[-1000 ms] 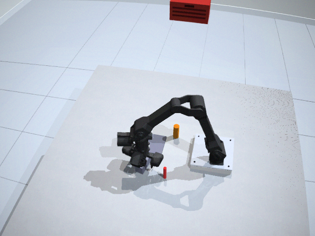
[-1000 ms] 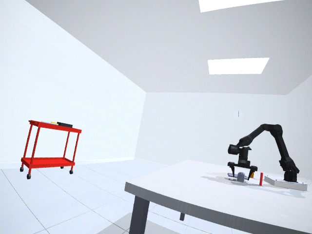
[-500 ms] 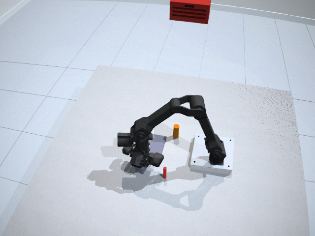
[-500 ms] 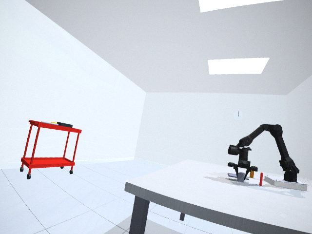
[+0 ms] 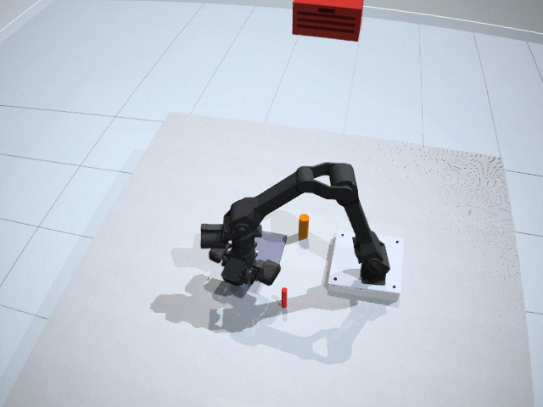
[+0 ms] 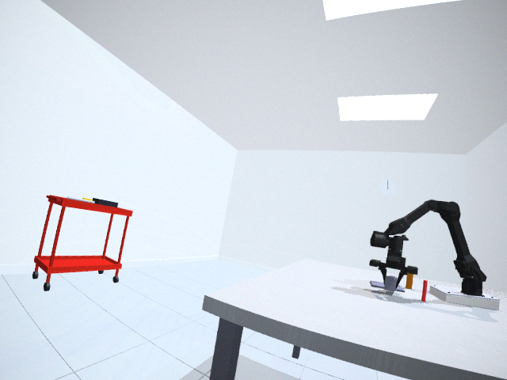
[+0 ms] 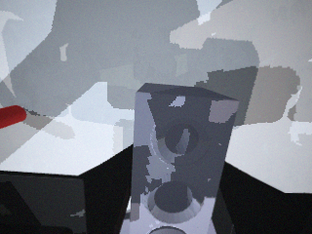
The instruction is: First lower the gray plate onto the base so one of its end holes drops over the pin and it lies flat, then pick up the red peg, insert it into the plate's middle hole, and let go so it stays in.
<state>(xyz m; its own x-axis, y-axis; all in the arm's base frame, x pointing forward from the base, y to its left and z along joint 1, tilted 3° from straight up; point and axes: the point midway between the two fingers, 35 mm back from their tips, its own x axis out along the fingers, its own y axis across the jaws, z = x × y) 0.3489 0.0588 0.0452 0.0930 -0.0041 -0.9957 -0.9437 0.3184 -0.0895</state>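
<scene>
Cart, red, two shelves [image 6: 89, 205], on dark casters, standing on the tiled floor well apart from the table; yellow and black articles on its upper shelf.

Surface, pale gray, flat-topped [image 5: 144, 306] [image 6: 295, 294], bearing the remaining pieces.

Slab, purple-gray, flat, rectangular [image 5: 272, 246] [image 6: 375, 283], partly hidden beneath the arm's end.

Gripper, black [image 5: 242, 283] [image 6: 390, 283] [image 7: 178, 166], pointing downward, pinching the gray plate between its two fingers.

Plate, gray, rectangular, with round holes [image 5: 243, 291] [image 6: 390, 282] [image 7: 210, 156], held in the gripper; whether it touches anything below cannot be told.

Cylinder, orange, solid [image 5: 303, 227] [image 6: 409, 280], upright near the slab.

Peg, red, slender, cylindrical [image 5: 283, 298] [image 6: 425, 290] [image 7: 12, 116], upright on the surface, apart from the gripper and outside the plate.

Mount, white, square block [image 5: 344, 245] [image 6: 470, 302], carrying the foot of the black jointed arm [image 5: 280, 190] [image 6: 459, 241].
</scene>
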